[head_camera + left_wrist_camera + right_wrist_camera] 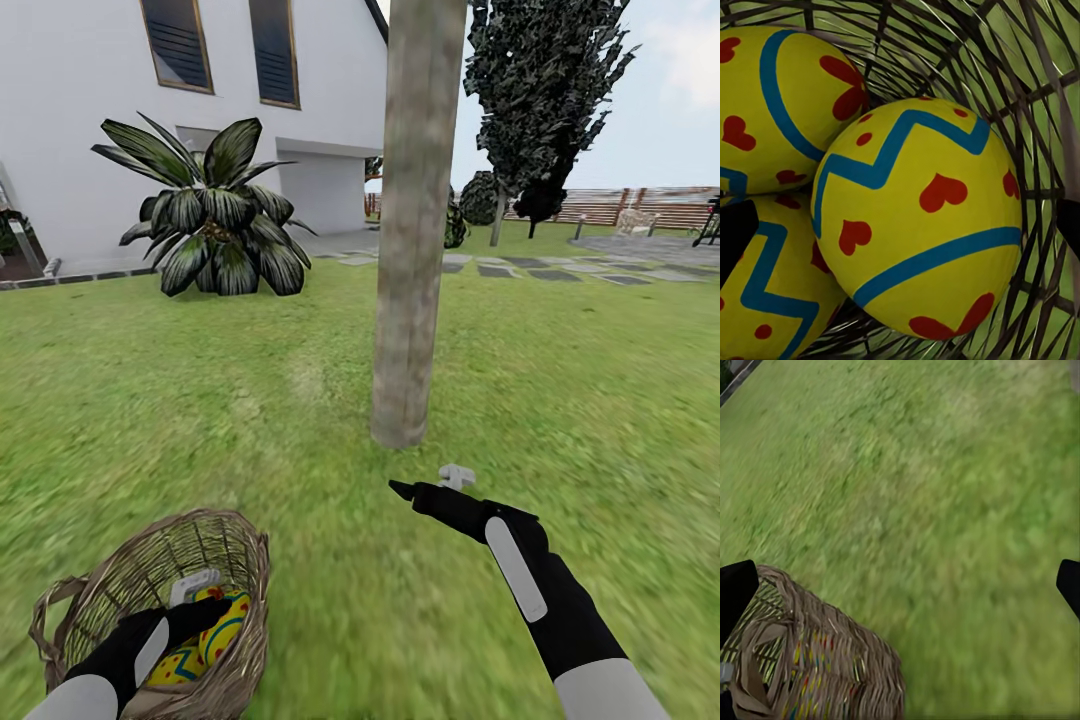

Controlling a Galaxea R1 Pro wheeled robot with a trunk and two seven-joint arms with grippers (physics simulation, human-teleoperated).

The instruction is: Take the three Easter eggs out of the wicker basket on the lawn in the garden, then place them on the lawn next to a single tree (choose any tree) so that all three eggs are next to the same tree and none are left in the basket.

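The wicker basket (215, 560) is seen tipped on the lawn (600, 400), its mouth turned up toward the robot, close by and well short of the tree (410, 250). All three Easter eggs (919, 217) are packed inside, touching; the nearest one is laid with its long axis slanting across the left wrist view. The left gripper (195, 612) is reached into the basket, its fingers (735, 232) spread wide on either side of the eggs. The right gripper (430, 485) is held over bare grass near the trunk's foot, fingers (735, 589) apart and holding nothing.
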